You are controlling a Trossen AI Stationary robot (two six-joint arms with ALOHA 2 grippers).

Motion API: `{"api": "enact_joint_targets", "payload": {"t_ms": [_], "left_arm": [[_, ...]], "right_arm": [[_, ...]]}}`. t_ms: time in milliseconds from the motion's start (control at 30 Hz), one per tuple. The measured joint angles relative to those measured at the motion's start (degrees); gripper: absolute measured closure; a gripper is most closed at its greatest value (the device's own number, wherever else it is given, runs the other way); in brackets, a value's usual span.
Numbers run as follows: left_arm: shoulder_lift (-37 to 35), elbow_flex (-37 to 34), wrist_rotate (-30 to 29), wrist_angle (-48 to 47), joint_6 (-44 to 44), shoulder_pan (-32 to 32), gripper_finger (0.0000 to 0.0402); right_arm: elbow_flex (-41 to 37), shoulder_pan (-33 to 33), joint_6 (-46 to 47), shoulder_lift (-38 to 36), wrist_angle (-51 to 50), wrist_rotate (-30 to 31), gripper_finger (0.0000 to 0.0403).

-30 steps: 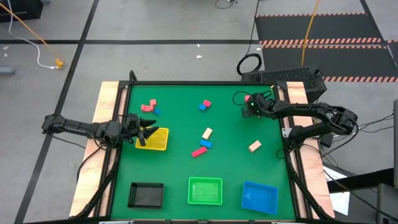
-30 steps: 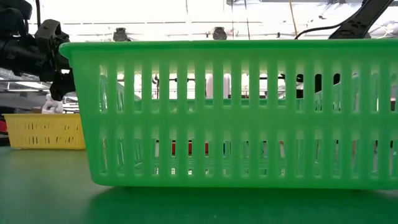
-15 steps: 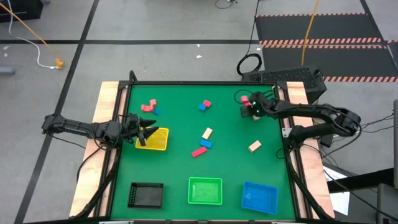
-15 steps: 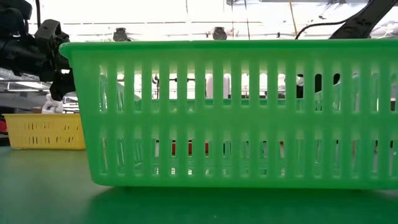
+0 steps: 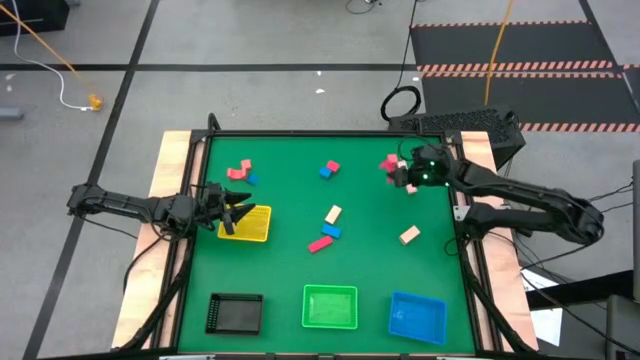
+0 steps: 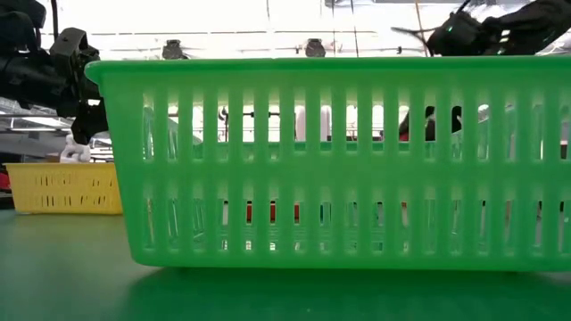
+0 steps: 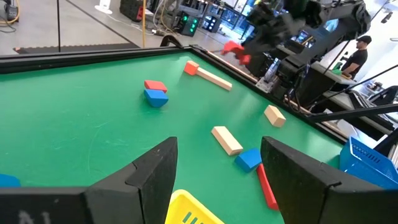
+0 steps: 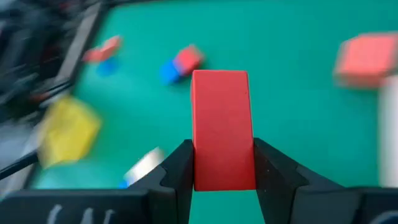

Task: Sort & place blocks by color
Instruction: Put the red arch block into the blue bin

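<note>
My right gripper [image 5: 397,170] hovers over the table's far right part, shut on a red block [image 8: 222,127] that is also visible as a red block [image 5: 388,163] from above. My left gripper [image 5: 240,210] waits open above the yellow tray [image 5: 247,225]. Loose blocks lie flat on the green mat: a pink one [image 5: 238,170] beside a blue one [image 5: 252,180], a red-and-blue pair [image 5: 328,169], a cream bar [image 5: 333,214], a blue block [image 5: 331,231], a pink bar [image 5: 319,244] and a cream cube [image 5: 409,235]. Another red block [image 7: 191,67] and a cream bar [image 7: 214,79] lie below the right gripper. My right gripper pinches the red block between its two fingers [image 8: 177,174], which press on its two long side faces [image 8: 199,162]. The block stands lengthwise out past the fingertips. It is lifted clear of the mat, as the left wrist view shows the red block [image 7: 235,50] in the air.
Three trays line the near edge: black [image 5: 235,313], green [image 5: 330,306] and blue [image 5: 417,316]. The green tray's slotted wall [image 6: 330,160] fills the low view. Wooden rails [image 5: 170,160] border the mat on both sides. A person [image 7: 357,53] stands beyond the table.
My right gripper, shut on the red block, has risen from the far right corner and shifted a little toward the table's left, while its forearm has swung out toward the right edge. The block has left the mat with it.
</note>
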Motion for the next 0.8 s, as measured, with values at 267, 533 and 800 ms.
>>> {"api": "enact_joint_targets", "payload": {"t_ms": [267,533,800], "left_arm": [[0.0,0.0,0.0,0.0,9.0,0.0,0.0169],[0.0,0.0,0.0,0.0,8.5,0.0,0.0169],[0.0,-0.2,-3.5,6.3,9.1,1.2,0.0169]], "right_arm": [[0.0,6.3,15.3,-6.0,0.9,-16.4,0.0288],[0.1,17.3,30.5,-9.5,7.3,-18.3,0.0287],[0.1,32.6,45.4,-9.8,6.7,-16.4,0.0287]]}}
